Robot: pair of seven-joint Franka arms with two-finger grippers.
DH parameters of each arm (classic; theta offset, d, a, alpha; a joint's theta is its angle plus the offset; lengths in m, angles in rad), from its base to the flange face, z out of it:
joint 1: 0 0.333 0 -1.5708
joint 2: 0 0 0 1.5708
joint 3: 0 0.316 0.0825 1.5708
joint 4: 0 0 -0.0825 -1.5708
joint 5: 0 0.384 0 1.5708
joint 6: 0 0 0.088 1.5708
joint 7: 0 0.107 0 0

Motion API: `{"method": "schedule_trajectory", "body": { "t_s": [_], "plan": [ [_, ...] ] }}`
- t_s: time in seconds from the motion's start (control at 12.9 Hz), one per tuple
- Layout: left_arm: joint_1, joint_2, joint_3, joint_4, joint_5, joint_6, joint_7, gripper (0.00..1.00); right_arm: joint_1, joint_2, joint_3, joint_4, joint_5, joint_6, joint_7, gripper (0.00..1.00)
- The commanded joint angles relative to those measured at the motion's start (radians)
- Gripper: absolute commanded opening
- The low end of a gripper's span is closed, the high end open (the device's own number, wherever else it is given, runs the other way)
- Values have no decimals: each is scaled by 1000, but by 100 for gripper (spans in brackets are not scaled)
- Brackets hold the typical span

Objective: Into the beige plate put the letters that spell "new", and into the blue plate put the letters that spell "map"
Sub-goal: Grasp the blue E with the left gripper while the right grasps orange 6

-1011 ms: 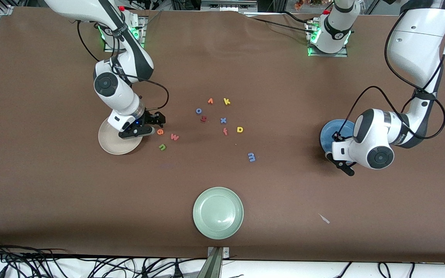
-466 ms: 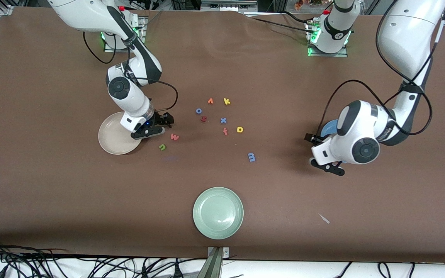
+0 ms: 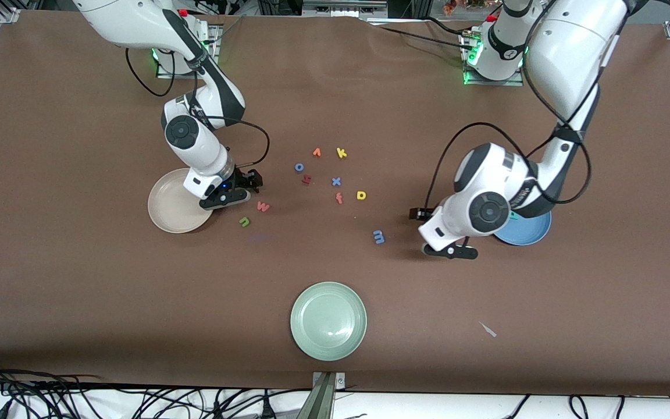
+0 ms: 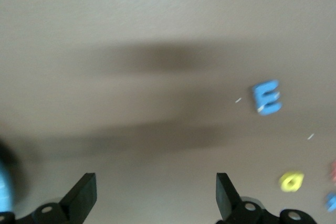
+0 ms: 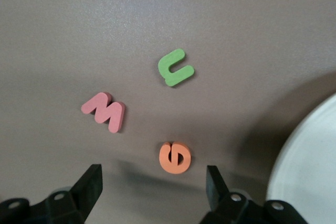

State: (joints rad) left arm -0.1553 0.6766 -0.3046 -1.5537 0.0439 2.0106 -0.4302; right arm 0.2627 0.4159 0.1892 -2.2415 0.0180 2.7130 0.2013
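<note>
Right gripper [image 3: 241, 187] hangs low over the orange e [image 5: 175, 157], fingers [image 5: 90, 184] spread and gripping nothing, the e between them on the surface [image 3: 79, 279] just beside the beige plate [image 3: 169, 209]. Pinkish-red w [image 3: 263, 206] and green n [image 3: 244, 221] lie near, outside that plate. Left gripper [image 3: 437, 233] is over bare surface between the blue m [image 3: 378, 236] and the blue plate [image 3: 527, 230], fingers [image 4: 84, 198] released, empty. Teal a [image 3: 512, 216] sits in the blue plate (mostly hidden by the arm). Yellow p [image 3: 362, 195] lies farther from the front camera than the m.
</note>
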Motion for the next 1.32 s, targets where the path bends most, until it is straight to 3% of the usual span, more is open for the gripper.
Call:
{"method": "schedule_trajectory", "body": {
  "t_s": [0.0, 0.16, 0.39, 0.62, 0.86, 1.09, 1.17, 1.24],
  "plan": [
    [-56, 44, 12, 38, -16, 49, -138, 100, 1, 21, 1, -3, -27, 39, 4, 88],
    [-87, 58, 15, 38, -13, 103, -244, 100, 1, 35, -4, -3, -85, 54, 4, 88],
    [-165, 92, 54, 73, -7, 143, -395, 100, 1, 38, -4, -3, -87, 56, 4, 85],
    [-285, 168, 163, 180, -10, 143, -478, 100, 1, 40, -4, -3, -89, 56, 4, 68],
    [-300, 227, 177, 254, -12, 145, -493, 98, 1, 38, -5, -4, -89, 56, 1, 50],
    [-302, 265, 177, 293, -10, 145, -489, 85, 1, 37, -8, -4, -89, 54, -13, 39],
    [-302, 265, 177, 293, -10, 145, -484, 81, 1, 35, -10, -4, -89, 51, -14, 30],
    [-302, 268, 179, 293, -9, 145, -484, 74, 1, 27, -10, -4, -89, 45, -17, 27]
  ]
}}
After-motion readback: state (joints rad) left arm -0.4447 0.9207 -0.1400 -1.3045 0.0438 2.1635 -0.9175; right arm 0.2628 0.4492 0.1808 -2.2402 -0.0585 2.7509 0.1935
